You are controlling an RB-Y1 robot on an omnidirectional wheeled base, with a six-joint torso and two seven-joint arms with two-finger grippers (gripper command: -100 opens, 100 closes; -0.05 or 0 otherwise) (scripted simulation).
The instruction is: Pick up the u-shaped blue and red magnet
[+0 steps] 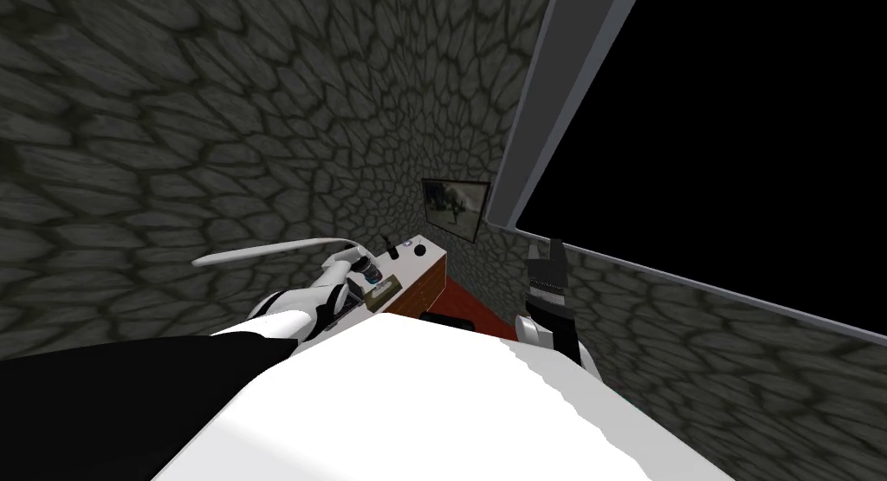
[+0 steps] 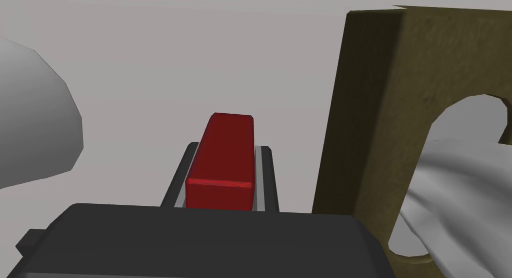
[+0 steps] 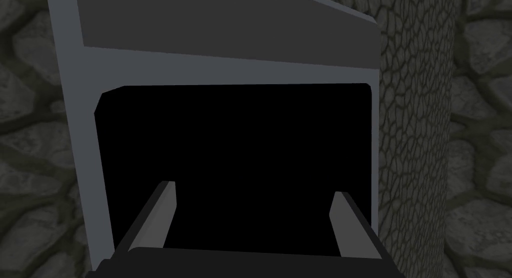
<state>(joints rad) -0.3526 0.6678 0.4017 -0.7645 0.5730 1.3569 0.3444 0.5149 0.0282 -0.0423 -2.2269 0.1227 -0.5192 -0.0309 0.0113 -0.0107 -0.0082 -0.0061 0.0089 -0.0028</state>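
Gripping one red arm of the magnet (image 2: 222, 162), the left gripper (image 2: 228, 148) has its fingers pressed to both sides, and I judge the lift should go straight up, clear of the olive tissue box (image 2: 370, 114) just beside it over the pale tabletop (image 2: 200, 49). The magnet's blue half and bend are hidden behind the gripper body, so grip depth is unclear. Farther off, the right gripper (image 3: 254, 190) hangs with fingers spread, empty.

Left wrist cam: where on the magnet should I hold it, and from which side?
The straight red leg of the magnet, across its flat parallel sides, coming in along its length. The left gripper is shut on it that way now, clear of the olive box beside it.
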